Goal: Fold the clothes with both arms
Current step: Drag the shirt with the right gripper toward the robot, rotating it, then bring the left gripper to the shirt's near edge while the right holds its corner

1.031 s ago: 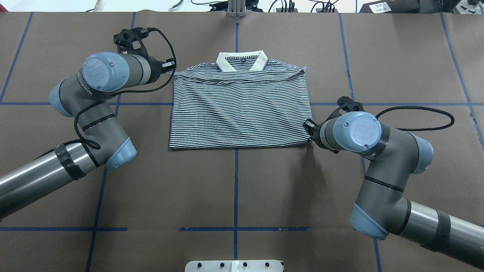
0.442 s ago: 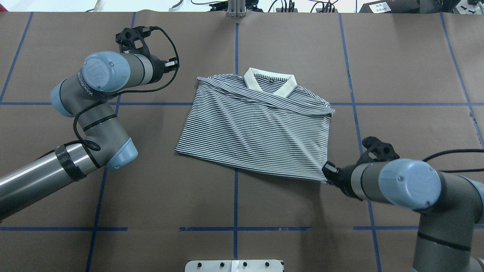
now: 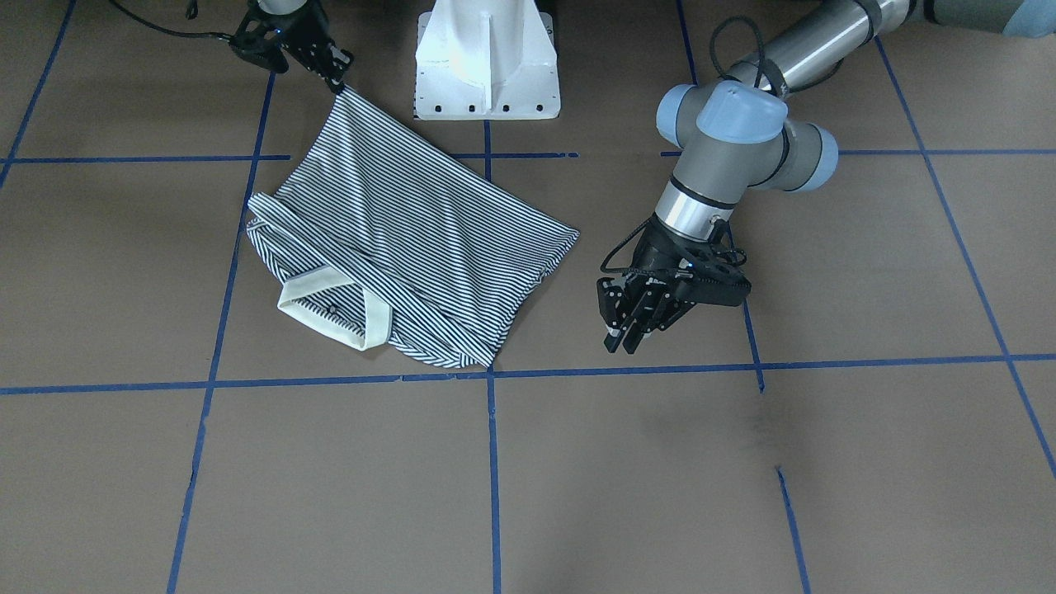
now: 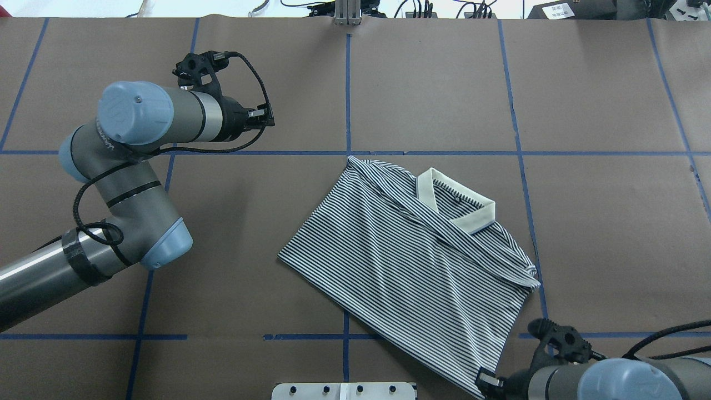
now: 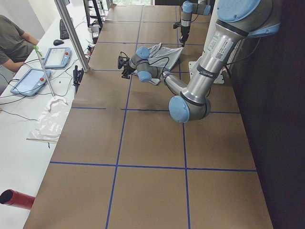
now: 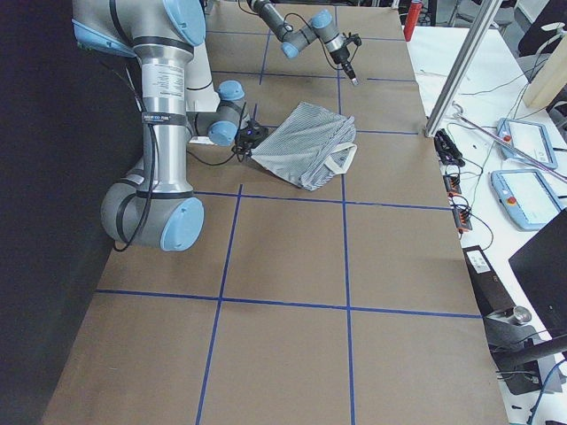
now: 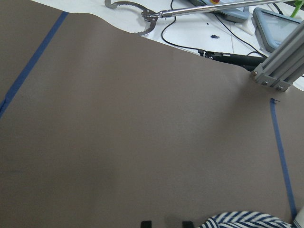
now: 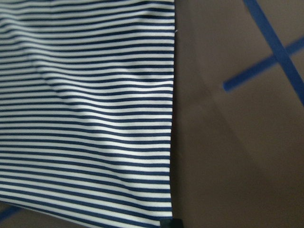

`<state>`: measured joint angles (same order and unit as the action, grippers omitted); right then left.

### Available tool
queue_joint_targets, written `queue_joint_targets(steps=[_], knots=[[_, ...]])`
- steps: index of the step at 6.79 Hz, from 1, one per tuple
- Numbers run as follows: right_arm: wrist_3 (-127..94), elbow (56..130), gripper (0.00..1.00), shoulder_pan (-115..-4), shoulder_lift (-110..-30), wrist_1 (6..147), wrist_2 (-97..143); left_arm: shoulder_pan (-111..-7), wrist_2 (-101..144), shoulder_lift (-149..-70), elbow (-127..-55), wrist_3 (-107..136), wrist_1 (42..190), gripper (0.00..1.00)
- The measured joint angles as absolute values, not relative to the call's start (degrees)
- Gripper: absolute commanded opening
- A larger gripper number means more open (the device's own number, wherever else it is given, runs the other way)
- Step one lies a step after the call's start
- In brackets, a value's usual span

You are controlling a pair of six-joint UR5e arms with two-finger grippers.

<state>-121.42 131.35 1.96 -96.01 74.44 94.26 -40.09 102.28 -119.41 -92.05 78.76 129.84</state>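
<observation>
My right gripper (image 4: pixel 484 383) is clamped on one hem corner of the striped polo shirt (image 4: pixel 411 266). The corner sits low at the near edge of the table (image 4: pixel 583 100), just beside my white pedestal base (image 3: pixel 487 58). In the right wrist view the stripes fill the frame up to a straight cloth edge, with bare brown paper beyond it.

From that pinch the folded shirt fans out and away from me on a slant. Its long axis runs diagonally from the held corner toward the far corner on the blue centre tape line (image 4: pixel 348 83). The cream collar (image 4: pixel 456 206) lies on the side toward my right and faces up. The shoulder fold bunches a little just past it.

My left gripper (image 4: pixel 265 118) has its fingers parted with nothing between them. It hangs over bare paper, apart from the cloth, and its wrist view catches only a sliver of stripe at the bottom edge.

The coming move turns on the free hem corner (image 4: pixel 280 258), which points toward my left side. That corner is the left arm's to take, I judge. It lies nearer me than the left gripper does, so the reach is back toward the base and down. With both corners held, the skewed shirt could be squared to the tape lines.
</observation>
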Motion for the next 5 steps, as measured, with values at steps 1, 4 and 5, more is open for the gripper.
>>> queue_joint_targets(steps=[1,4,5], knots=[[-122.75,131.8,1.0,3.96,-96.87,74.42,93.67,-39.78,106.44,-118.18,-95.13,81.55,129.69,0.47],[-123.59,134.24,1.0,-2.08,-97.03,74.36,93.27,-33.73,108.3,-112.98,-101.1,90.05,129.16,0.59],[-123.4,135.32,1.0,-6.61,-96.5,74.37,93.31,-30.18,105.98,-111.46,-101.85,92.14,127.93,0.62]])
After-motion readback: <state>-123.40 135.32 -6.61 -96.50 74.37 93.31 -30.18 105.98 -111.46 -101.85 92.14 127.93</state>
